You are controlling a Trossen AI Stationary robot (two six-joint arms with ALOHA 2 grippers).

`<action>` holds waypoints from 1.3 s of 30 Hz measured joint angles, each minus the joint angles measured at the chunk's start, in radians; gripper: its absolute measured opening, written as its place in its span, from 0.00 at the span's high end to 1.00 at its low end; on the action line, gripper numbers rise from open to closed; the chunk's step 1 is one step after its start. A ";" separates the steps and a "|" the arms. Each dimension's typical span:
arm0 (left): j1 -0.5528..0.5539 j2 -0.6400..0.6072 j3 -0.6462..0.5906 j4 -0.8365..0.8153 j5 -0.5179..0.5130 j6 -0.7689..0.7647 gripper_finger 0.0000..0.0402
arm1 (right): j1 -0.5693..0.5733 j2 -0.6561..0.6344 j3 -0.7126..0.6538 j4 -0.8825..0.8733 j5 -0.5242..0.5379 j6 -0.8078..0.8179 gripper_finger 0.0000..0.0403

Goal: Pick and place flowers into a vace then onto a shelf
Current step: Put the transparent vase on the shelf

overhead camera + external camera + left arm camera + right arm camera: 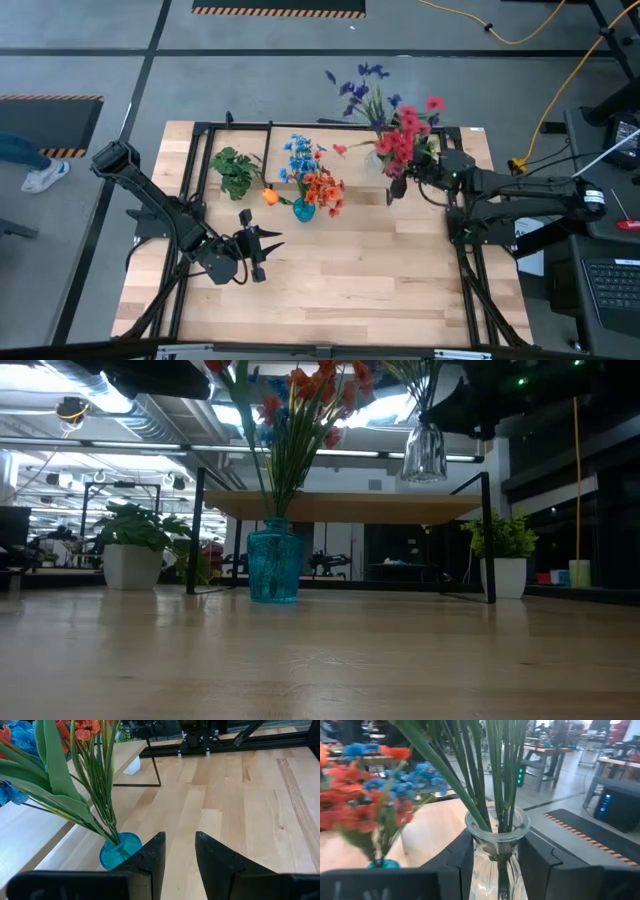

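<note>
My right gripper (398,188) is shut on a clear glass vase (425,450) that carries red and purple flowers (405,135). In the low view the vase is in the air, higher than the shelf board (350,507). A blue vase (273,565) with orange and blue flowers (312,175) stands on its base on the table in front of the shelf. An orange tulip (270,197) leans out of it to the left. My left gripper (258,245) is open, well above the table on the near-left side of the blue vase (117,851), and touches nothing. My right gripper pinches the clear vase by its neck (497,845), just under the flared rim, one finger (457,862) on each side. The fingers come in roughly level from the table's right. The vase is lifted clear and upright, with the green stems rising out of its mouth.
Two small potted plants stand at the shelf's ends, one on the left (130,550) and one on the right (505,555). Thin black shelf legs (200,530) and a black frame (190,180) border the table. Bare wood (350,280) stretches across the near half of the table.
</note>
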 joint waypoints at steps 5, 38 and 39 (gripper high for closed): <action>0.000 0.000 0.000 0.000 0.000 0.000 0.75 | -0.054 0.024 0.000 0.014 -0.034 0.008 0.70; 0.000 0.000 0.000 -0.001 0.000 0.000 0.75 | -0.159 0.136 0.000 0.066 -0.105 0.076 0.70; 0.000 0.000 0.000 -0.001 0.000 0.000 0.75 | -0.159 0.136 0.000 0.066 -0.105 0.076 0.70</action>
